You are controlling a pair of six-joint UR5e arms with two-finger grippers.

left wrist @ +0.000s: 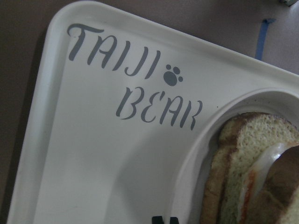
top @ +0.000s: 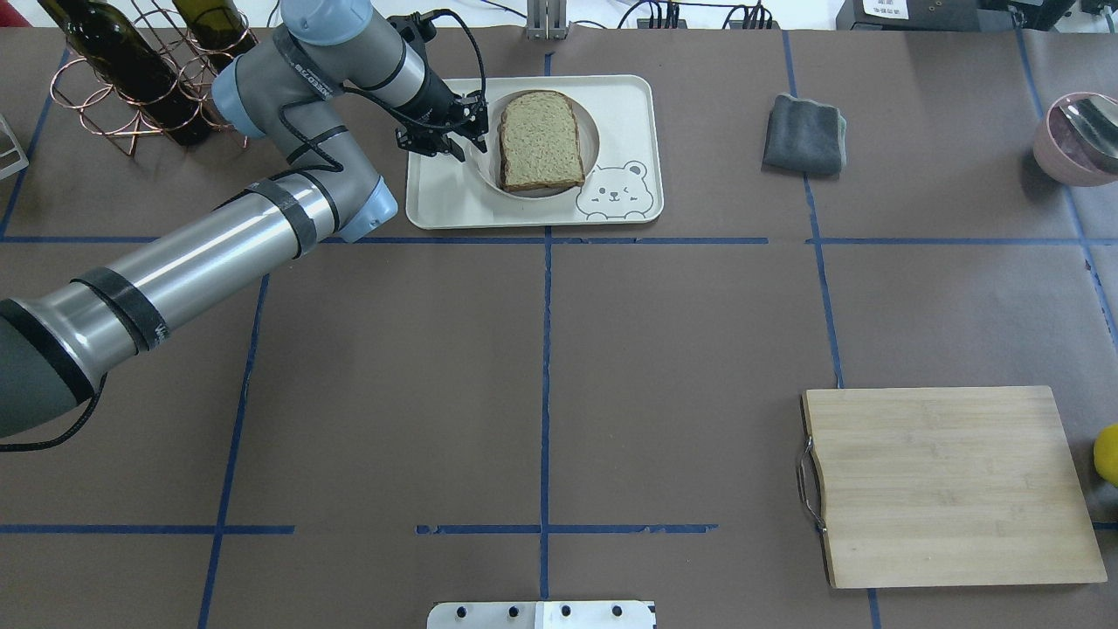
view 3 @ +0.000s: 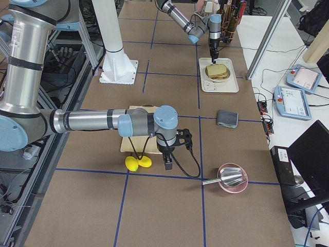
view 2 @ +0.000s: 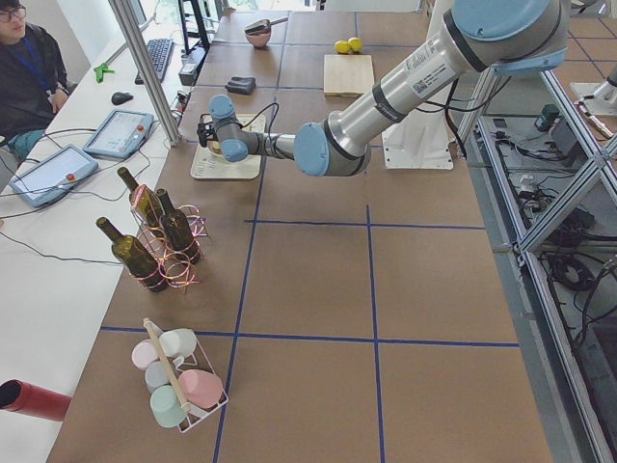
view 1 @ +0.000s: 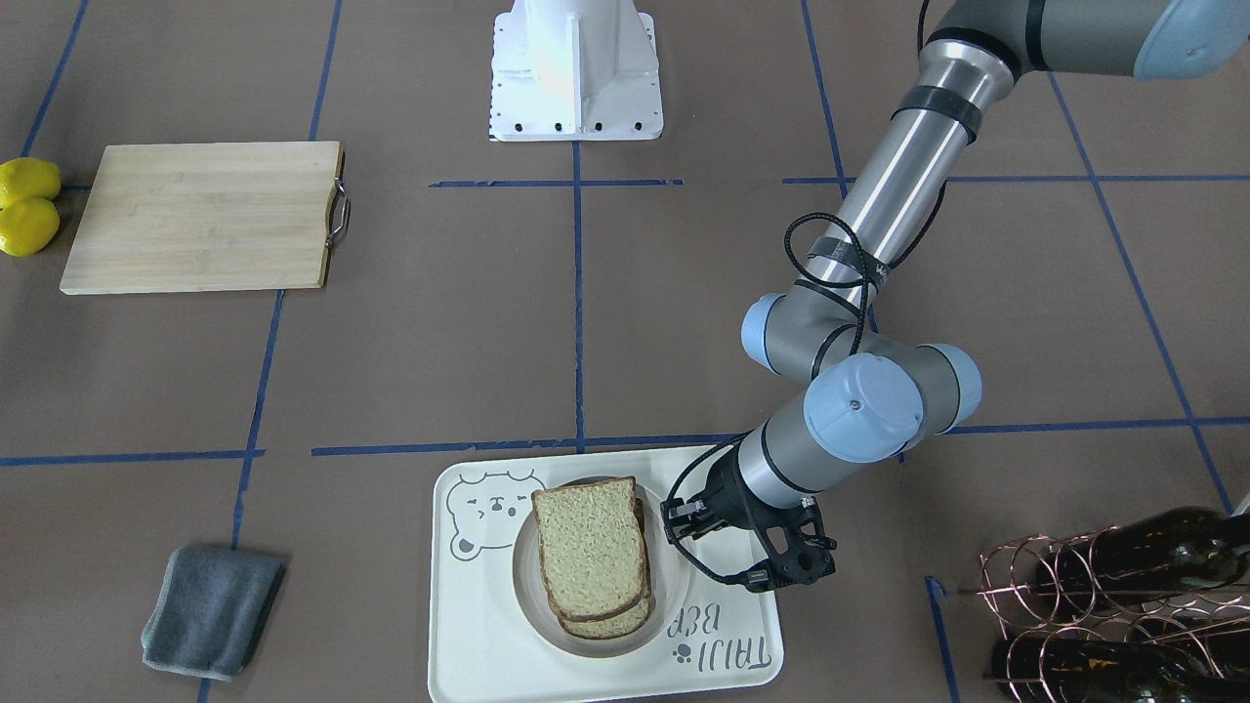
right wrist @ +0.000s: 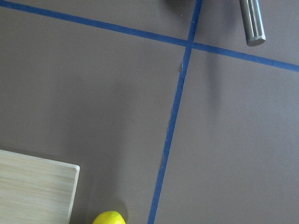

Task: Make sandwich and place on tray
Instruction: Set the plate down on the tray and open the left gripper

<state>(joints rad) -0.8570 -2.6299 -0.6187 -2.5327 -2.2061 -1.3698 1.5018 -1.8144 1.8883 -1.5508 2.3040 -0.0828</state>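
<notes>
The sandwich (view 1: 591,547) is two speckled brown slices stacked on a round white dish (top: 485,170) on the cream bear tray (view 1: 469,625). In the left wrist view the white egg (left wrist: 261,161) with an orange trace shows between the slices. My left gripper (top: 454,144) hangs over the tray just beside the sandwich, near the lettering (left wrist: 140,88). Its fingertips (left wrist: 158,219) look closed together and empty. My right gripper (view 3: 167,163) shows only in the exterior right view, well above the table by the lemons (view 3: 138,162). I cannot tell whether it is open or shut.
A pale wooden cutting board (top: 948,485) with a metal handle lies on my right. A grey cloth (top: 805,133) lies right of the tray. A wire rack of wine bottles (top: 131,79) stands close by my left arm. A pink bowl with a ladle (top: 1074,135) sits far right.
</notes>
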